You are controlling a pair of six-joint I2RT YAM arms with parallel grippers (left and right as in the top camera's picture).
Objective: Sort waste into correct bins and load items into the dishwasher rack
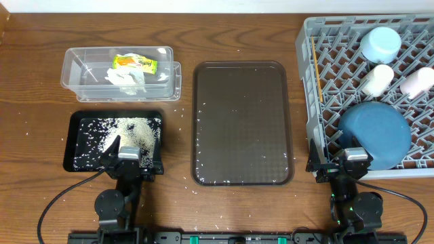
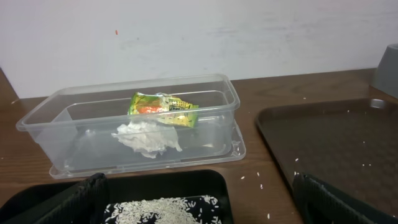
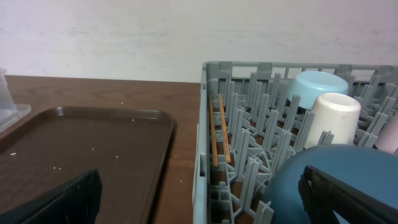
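We see both arms at the bench's near edge, the left tool (image 1: 129, 157) and the right tool (image 1: 356, 160) each spread open, holding nothing. The tissue (image 1: 129, 81) and wrapper (image 1: 135, 64) lie in the clear tub (image 1: 74, 74) toward the far left corner. The rice (image 1: 132, 132) sits in the black tray (image 1: 71, 146) near left. The dark-blue bowl (image 1: 376, 132), light-blue bowl (image 1: 381, 44), white cup (image 1: 377, 79), pink cup (image 1: 416, 81) and chopsticks (image 1: 316, 64) fill the rack (image 1: 308, 81) at the right edge.

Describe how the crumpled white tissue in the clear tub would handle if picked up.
The tissue looks thin and crumpled, so it probably squashes floppily and weighs little. Its folds likely give easy purchase, not slip. The wrapper beside it might shift too.
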